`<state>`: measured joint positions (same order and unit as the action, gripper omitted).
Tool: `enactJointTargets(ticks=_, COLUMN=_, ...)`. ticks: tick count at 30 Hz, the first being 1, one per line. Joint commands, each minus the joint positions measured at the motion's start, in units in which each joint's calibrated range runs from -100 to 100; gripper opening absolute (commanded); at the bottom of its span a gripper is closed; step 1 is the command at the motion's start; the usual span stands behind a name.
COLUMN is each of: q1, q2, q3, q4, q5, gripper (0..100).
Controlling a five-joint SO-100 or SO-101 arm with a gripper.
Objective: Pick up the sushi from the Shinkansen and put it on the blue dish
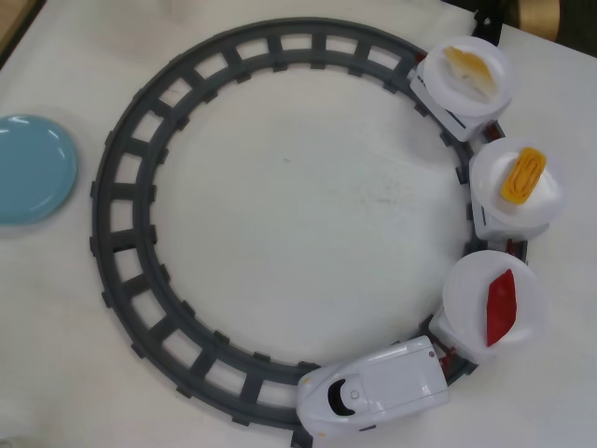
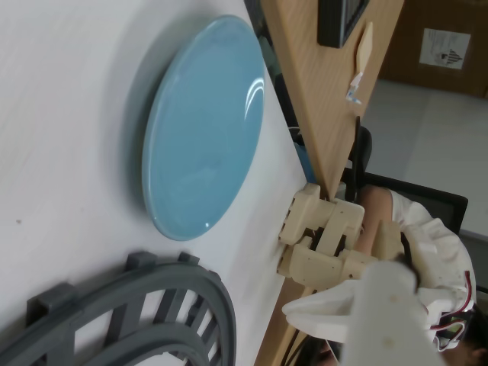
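Observation:
The red diamond-shaped sushi point(image 1: 502, 306) lies on a round white plate point(image 1: 466, 299) on the car just behind the white Shinkansen's nose point(image 1: 373, 387), at the lower right of the overhead view. The light-blue dish point(image 1: 28, 168) sits empty at the left edge, outside the track. The wrist view shows the dish point(image 2: 202, 126) close up. The gripper does not show in the overhead view. In the wrist view only a white part of the gripper point(image 2: 320, 313) shows at the bottom right, away from the dish, and I cannot tell how its jaws stand.
The grey circular track point(image 1: 121, 187) rings the table's middle and also shows in the wrist view point(image 2: 137, 313). Two more cars carry a yellow omelette piece point(image 1: 522, 175) and a pale orange-and-white piece point(image 1: 469, 67). A wooden panel point(image 2: 320, 99) and cream printed parts point(image 2: 320, 236) stand beyond the table edge.

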<state>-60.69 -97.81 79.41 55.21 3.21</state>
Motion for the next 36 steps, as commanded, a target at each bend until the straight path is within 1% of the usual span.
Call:
enactJointTargets(ticks=1, q1=0.7, q2=-0.2, q3=6.0, q4=-1.6, q5=-0.1, gripper=21)
enactJointTargets(ticks=36, q1=0.7, q2=0.0, q3=5.0, q4=-1.6, q5=-0.2, gripper=21)
